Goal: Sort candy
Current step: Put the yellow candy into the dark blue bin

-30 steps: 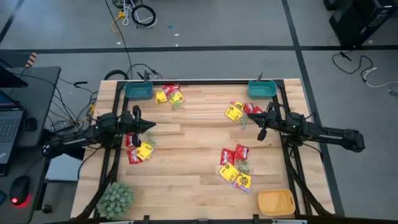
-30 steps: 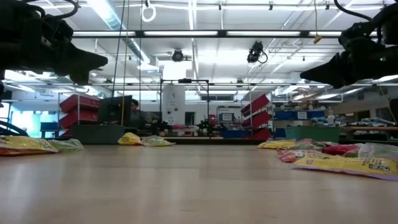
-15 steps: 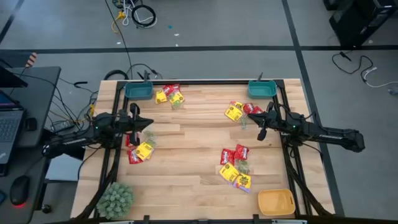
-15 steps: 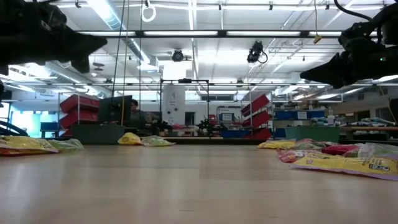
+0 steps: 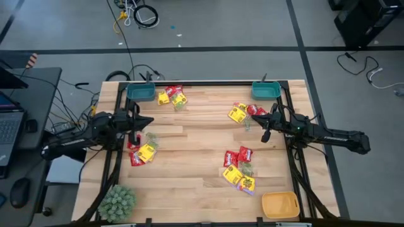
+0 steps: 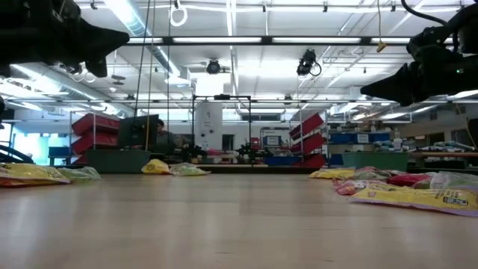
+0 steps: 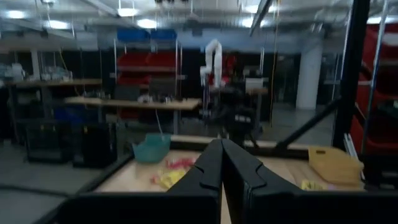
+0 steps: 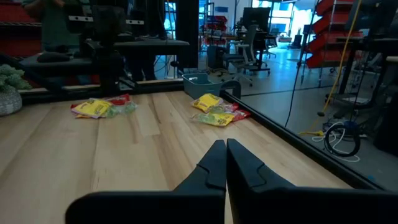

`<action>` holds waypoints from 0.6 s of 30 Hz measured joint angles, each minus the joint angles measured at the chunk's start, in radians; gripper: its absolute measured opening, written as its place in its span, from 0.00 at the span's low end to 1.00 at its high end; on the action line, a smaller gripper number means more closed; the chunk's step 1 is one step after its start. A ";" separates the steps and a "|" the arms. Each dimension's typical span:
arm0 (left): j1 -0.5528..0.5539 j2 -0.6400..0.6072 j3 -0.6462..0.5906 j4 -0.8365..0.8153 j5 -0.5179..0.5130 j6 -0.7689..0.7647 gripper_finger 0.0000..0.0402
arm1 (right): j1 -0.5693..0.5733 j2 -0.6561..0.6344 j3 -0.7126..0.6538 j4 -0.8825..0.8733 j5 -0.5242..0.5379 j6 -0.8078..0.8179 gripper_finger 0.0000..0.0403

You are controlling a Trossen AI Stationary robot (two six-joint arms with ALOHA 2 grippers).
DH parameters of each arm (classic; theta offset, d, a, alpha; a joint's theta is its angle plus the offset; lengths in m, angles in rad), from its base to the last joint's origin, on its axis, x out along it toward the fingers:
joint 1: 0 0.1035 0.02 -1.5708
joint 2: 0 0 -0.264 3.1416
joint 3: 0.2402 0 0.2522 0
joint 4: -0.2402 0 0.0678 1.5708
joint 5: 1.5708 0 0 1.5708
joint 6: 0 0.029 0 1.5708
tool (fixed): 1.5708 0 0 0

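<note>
The candy lies in loose heaps of red, yellow and pale green packets on the wooden table: one by the far left teal bin (image 5: 172, 96), one at the far right (image 5: 245, 112), one at the left (image 5: 142, 150), one at the near right (image 5: 238, 171). My left gripper (image 5: 150, 121) is shut and raised above the left heap, its fingers (image 7: 222, 144) pointing slightly upward. My right gripper (image 5: 265, 135) is shut, level, beside the far right heap, its fingertips (image 8: 222, 145) above the heap's edge. Neither holds anything.
Two teal bins (image 5: 140, 92) (image 5: 266, 90) stand at the far edge. A yellow-orange bin (image 5: 279, 205) sits at the near right corner, and a fuzzy green plant (image 5: 116, 202) at the near left corner. The table's middle (image 5: 196, 145) is bare wood.
My left gripper has risen above the left candy heap and tipped its fingertips upward, staying shut. The candy has not moved.
</note>
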 joint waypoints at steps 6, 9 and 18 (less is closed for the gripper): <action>0.000 0.150 0.126 -0.119 0.000 -0.003 0.02 | 0.000 0.000 0.000 0.000 0.000 0.000 0.00; 0.000 0.245 0.199 -0.202 -0.001 -0.010 0.02 | 0.000 0.000 0.000 0.000 0.000 0.000 0.00; 0.004 0.565 0.444 -0.477 -0.072 -0.030 0.02 | 0.000 0.000 0.000 0.000 0.000 0.000 0.00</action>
